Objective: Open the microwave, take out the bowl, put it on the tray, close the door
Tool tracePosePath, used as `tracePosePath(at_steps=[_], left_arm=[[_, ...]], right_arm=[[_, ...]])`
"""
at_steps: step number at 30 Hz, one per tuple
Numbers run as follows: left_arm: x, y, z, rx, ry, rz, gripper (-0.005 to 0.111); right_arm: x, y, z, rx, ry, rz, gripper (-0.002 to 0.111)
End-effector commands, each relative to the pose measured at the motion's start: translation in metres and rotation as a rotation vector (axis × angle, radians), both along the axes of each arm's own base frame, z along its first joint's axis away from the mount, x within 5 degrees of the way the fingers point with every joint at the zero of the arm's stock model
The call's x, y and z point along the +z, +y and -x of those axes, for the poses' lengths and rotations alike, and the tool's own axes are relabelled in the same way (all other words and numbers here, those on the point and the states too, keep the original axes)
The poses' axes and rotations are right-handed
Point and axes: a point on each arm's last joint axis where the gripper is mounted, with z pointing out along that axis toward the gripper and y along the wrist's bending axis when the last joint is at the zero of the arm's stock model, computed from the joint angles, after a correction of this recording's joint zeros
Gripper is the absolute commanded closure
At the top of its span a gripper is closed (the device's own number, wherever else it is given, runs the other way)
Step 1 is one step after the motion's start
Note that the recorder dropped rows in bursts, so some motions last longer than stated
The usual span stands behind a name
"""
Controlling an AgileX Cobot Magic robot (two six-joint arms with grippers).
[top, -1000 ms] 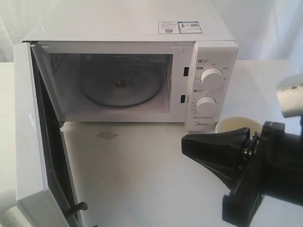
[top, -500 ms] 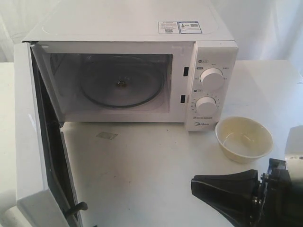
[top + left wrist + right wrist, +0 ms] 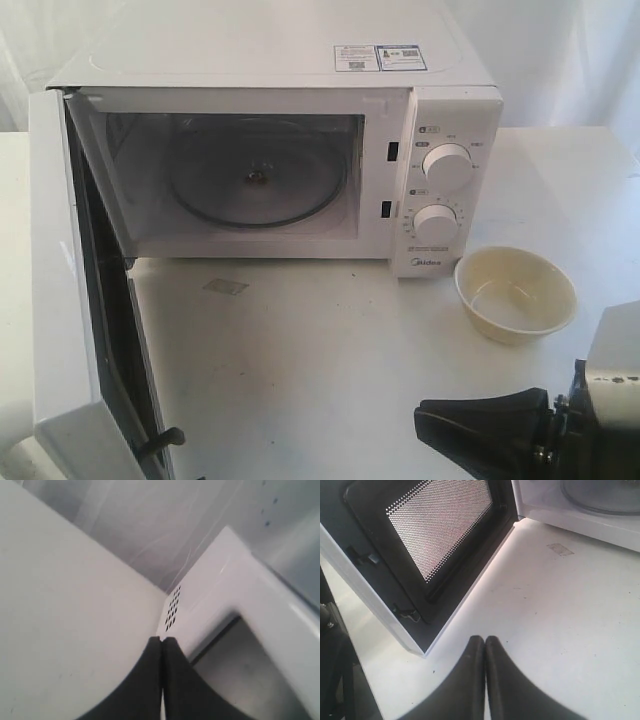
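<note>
Backed lower off the bowl (image 3: 515,293), our right gripper (image 3: 424,415) stays pressed together and empty, presumably freed to shut the door (image 3: 55,300).

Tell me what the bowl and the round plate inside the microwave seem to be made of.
The bowl: glazed ceramic or hard plastic, I can't tell which; cream, smooth and glossy, with a sheen inside. The round plate: likely clear glass; it is see-through and its rim glints.
</note>
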Motion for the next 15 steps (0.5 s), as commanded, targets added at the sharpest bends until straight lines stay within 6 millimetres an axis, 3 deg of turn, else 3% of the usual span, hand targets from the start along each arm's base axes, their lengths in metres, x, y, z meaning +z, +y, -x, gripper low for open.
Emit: tracePosePath(at_steps=[1,5,9,15], left_arm=[[0.031,0.001,0.005,0.015,-0.117,-0.072,0.107],[0.066,-0.004,0.017,-0.030,-0.064,-0.110,0.107],[0.092,-0.010,0.026,-0.111,0.105,-0.230,0.107],[0.107,-0.018,0.022,-0.238,0.238,-0.327,0.107]], right_arm=[[-0.002,-0.001,0.001,0.002,-0.010,0.011,0.108],[-0.002,-0.001,0.001,0.002,-0.010,0.011,0.108],[-0.002,0.000,0.001,0.006,-0.010,0.009,0.108],[-0.002,0.000,0.001,0.006,-0.010,0.009,0.108]])
